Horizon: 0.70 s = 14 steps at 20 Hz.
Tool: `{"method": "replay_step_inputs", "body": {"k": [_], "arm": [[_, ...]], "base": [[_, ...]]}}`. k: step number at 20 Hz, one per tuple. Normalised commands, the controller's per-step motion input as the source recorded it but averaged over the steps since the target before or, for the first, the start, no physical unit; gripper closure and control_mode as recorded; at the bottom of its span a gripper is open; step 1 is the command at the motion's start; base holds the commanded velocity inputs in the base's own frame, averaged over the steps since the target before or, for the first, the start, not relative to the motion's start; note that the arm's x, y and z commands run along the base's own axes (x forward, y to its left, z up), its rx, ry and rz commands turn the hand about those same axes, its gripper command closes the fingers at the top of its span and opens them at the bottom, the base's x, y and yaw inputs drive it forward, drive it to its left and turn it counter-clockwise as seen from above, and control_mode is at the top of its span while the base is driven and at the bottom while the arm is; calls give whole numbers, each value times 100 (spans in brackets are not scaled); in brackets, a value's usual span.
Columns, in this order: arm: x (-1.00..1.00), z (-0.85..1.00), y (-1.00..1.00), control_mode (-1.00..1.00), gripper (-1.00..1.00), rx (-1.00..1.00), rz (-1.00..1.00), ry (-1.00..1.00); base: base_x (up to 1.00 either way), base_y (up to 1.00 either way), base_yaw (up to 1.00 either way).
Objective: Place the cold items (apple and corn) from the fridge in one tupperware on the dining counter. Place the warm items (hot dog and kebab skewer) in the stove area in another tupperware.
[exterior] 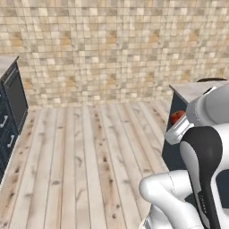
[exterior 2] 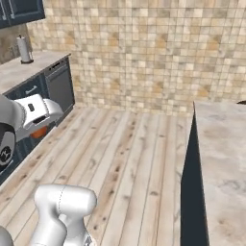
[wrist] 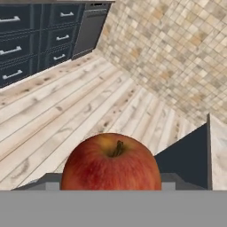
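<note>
The gripper [wrist: 111, 188] carries the apple [wrist: 111, 162] clamped between half-spread jaws over open floor; a jolt could drop it, or clip the dining counter [exterior 2: 223, 158].

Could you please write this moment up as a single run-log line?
phase: carrying | gripper: shut on apple | location: over wooden floor | dining counter: ahead, right | tupperware: unseen

The apple [wrist: 111, 162] loses its lower part to the bottom of the hand view, and the fingertips gripping it can't be made out there. From the left base view only a red sliver of it peeks past the white wrist; the dining counter [exterior 2: 223, 158] runs off the right edge
</note>
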Motion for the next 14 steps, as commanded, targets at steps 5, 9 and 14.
{"method": "replay_step_inputs", "body": {"k": [5, 9, 14], "arm": [[0, 0, 0, 100, 100, 0, 0, 0], [0, 0, 0, 100, 100, 0, 0, 0], [0, 0, 0, 100, 100, 0, 0, 0]], "base": [[100, -9, -10], [100, 0, -14], [100, 8, -27]]}}
